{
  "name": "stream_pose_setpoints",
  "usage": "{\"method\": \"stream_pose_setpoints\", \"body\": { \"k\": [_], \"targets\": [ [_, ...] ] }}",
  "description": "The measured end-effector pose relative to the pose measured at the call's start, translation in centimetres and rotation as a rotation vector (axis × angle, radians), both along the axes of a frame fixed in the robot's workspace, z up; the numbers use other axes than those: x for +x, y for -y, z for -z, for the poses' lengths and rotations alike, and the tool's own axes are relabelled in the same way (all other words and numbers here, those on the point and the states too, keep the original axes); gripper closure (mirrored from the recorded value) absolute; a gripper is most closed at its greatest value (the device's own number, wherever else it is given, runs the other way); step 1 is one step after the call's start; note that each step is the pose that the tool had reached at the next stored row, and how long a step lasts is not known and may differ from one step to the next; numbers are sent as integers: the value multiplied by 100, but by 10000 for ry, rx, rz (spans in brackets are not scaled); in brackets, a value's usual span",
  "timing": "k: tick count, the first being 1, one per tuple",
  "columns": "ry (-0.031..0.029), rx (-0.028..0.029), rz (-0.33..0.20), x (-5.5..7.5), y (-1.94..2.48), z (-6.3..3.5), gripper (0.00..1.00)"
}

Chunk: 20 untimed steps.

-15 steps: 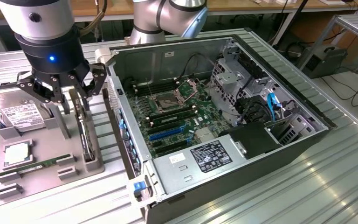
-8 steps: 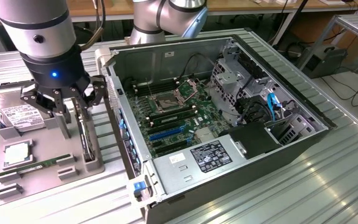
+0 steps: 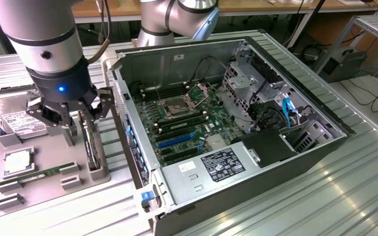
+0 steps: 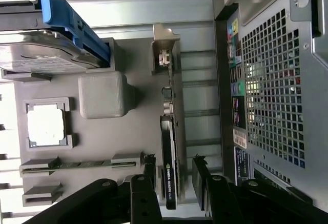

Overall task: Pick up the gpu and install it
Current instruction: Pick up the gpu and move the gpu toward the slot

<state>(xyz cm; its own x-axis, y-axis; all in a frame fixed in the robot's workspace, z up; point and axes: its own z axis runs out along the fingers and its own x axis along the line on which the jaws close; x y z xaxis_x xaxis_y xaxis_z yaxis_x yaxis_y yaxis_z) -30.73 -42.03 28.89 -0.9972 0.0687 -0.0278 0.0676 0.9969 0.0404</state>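
The gpu (image 3: 92,146) stands on edge in a slot of the grey parts tray (image 3: 51,192), to the exterior view's left of the open computer case (image 3: 241,123). It is a thin black card. In the wrist view the gpu (image 4: 169,157) shows its tan metal bracket (image 4: 165,55) at the far end. My gripper (image 3: 84,120) hangs just above the card, open, with one black finger on each side. The fingers (image 4: 148,170) straddle the card's near end with a gap on both sides, the gripper (image 4: 174,175) centred over it.
On the tray lie a silver hard drive (image 3: 18,120) in a blue-handled caddy (image 4: 72,26), a CPU (image 3: 18,162) and a green memory stick (image 3: 35,175). Inside the case, the motherboard's blue slots (image 3: 175,141) are exposed. The case's perforated rear panel (image 4: 271,90) stands close beside the gpu.
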Motion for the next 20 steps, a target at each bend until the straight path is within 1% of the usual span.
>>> {"method": "stream_pose_setpoints", "body": {
  "k": [8, 13, 16, 18, 20],
  "targets": [
    [0, 1, -3, 1, 0, 159, 58],
    [0, -1, -9, 0, -9, 250, 58],
    [1, 1, -13, 0, -32, 306, 58],
    [0, 0, -14, -2, -73, 351, 58],
    [2, 0, -14, -13, -93, 399, 58]
  ]
}}
